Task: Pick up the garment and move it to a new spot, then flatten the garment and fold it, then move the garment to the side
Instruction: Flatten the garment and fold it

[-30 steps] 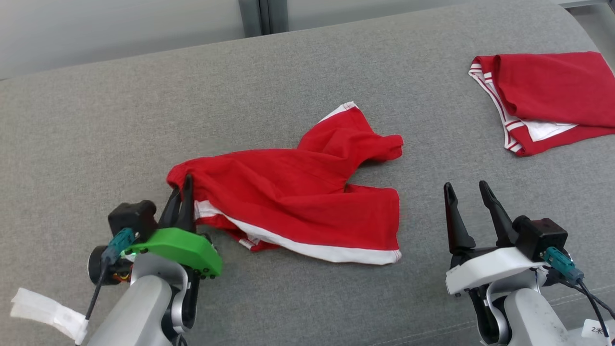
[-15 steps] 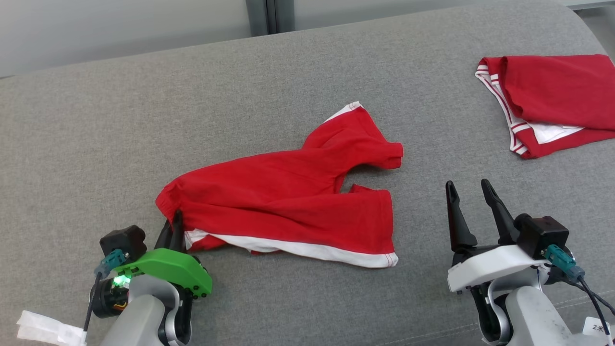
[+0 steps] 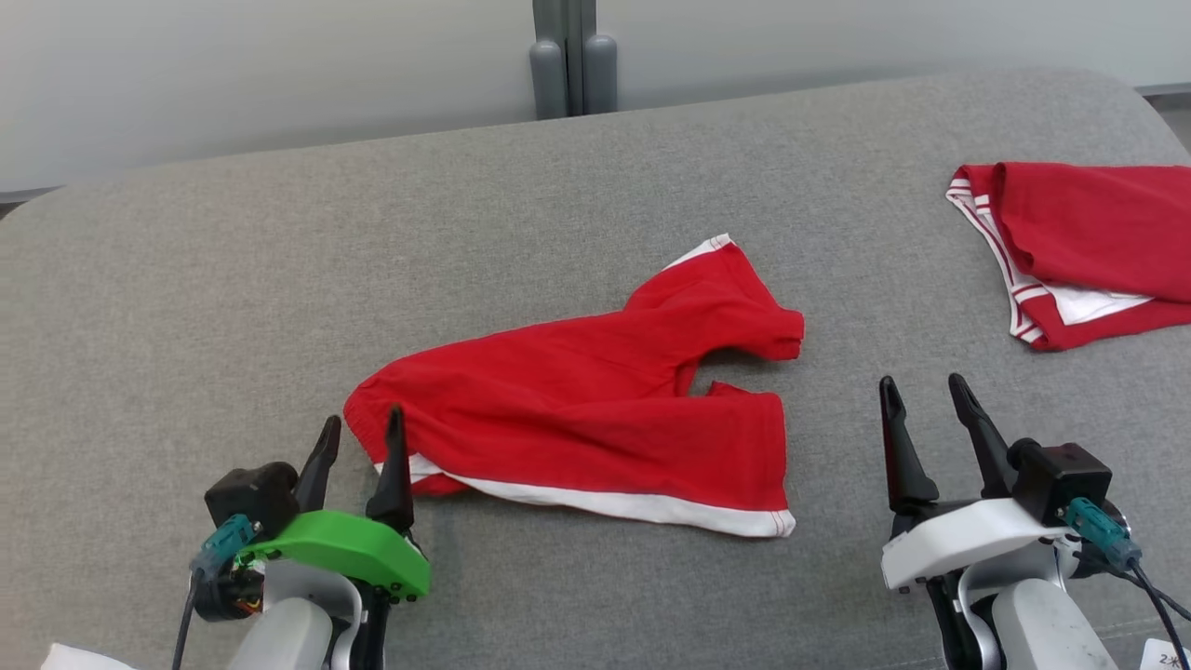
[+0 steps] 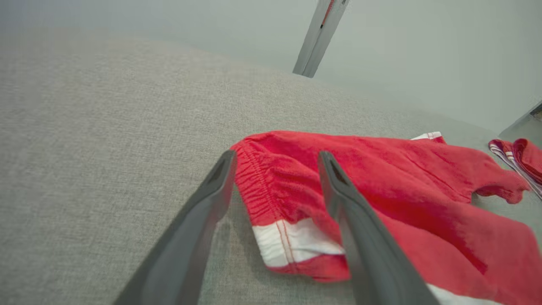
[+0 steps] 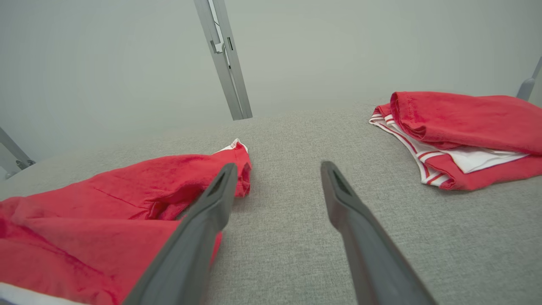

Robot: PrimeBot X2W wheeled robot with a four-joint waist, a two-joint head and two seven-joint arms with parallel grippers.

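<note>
red shorts point(image 3: 595, 409) lie rumpled mid-cushion point(image 3: 279, 261); left gripper point(image 3: 364, 418), jaws wide, brackets their waistband corner, having just let go of it; right gripper point(image 3: 922, 381), also wide, hovers beside their hem, free for flattening

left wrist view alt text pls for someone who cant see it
The open left tool frames the elastic waistband end of red shorts with white trim, lying rumpled on a grey fabric surface. A second red garment peeks in at the right edge.
</note>
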